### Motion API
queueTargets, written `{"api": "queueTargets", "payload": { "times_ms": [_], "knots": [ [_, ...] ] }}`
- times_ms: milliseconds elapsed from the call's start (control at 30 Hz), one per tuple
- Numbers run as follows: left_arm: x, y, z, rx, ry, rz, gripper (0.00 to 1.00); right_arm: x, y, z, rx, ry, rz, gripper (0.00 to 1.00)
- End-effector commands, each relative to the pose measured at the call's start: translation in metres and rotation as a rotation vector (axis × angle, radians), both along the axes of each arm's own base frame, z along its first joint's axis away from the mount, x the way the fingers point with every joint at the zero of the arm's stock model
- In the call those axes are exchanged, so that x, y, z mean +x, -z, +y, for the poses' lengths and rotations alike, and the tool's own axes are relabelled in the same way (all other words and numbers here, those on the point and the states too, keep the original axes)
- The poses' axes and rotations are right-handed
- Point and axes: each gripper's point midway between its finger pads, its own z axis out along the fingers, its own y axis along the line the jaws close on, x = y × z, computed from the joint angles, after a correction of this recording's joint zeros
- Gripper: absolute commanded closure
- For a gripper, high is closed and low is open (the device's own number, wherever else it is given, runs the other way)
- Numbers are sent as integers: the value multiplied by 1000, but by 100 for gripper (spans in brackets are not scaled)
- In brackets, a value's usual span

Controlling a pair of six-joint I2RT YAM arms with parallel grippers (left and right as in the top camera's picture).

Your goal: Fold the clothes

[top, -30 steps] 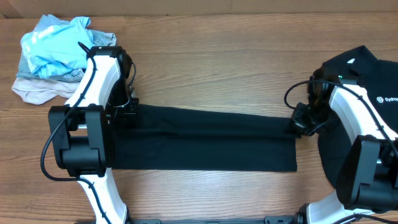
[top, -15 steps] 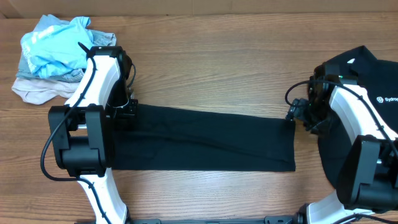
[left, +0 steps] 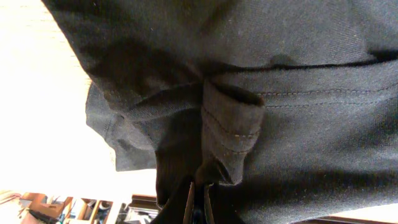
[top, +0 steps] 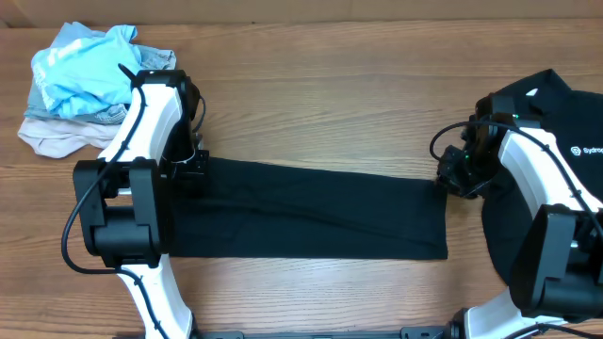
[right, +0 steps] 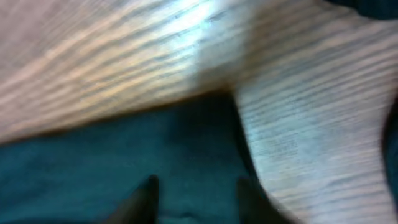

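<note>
Top-down overhead; wrist cams close on shirt (top: pixel 311 217).

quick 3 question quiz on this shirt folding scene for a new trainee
1. True or false: the left gripper is shut on the long black shirt.
2. Where does the pile of pale clothes lie? A: beside the left arm. B: on the long black shirt. C: held in the air.
3. What colour is the lettering on the second black shirt, under the right arm?
Key: 1 true; 2 A; 3 white.
</note>
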Motion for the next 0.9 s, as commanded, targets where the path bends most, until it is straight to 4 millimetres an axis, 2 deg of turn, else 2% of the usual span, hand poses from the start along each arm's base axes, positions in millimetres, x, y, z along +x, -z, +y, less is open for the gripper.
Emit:
{"api": "queueTargets", "payload": {
  "times_ms": [0, 100, 200, 300, 400, 433, 500, 533, 733, 867],
  "knots": [
    [-1, -4, 6, 15, -6, -5, 91, -5, -1, -14, -92, 41, 18, 48],
    [-1, -4, 6, 15, -6, -6, 91, -6, 6, -15, -99, 40, 23, 37],
    [0, -4, 5, 15, -6, -9, 91, -7, 20, -15, -98, 40, 24, 38],
    [-1, -4, 6, 15, -6, -9, 91, -11, 35, -14, -93, 51, 25, 47],
    [-1, -4, 6, 16, -5, -9, 91, -9, 42, -5, -41, 26, -4, 56],
    [0, -4, 6, 16, -5, -9, 91, -5, 42, -5, -40, 7, -22, 64],
    [0, -3, 6, 15, -5, -10, 91, -1, 40, -5, -39, -6, -42, 89],
    [0, -3, 6, 14, -2, -9, 91, 1, 38, -5, -40, -5, -47, 95],
    [1, -3, 6, 14, -2, -13, 90, 29, 17, -9, -49, -4, -121, 96],
    [1, -3, 6, 14, -2, -13, 90, 42, 10, -10, -55, -3, -165, 96]
  ]
}}
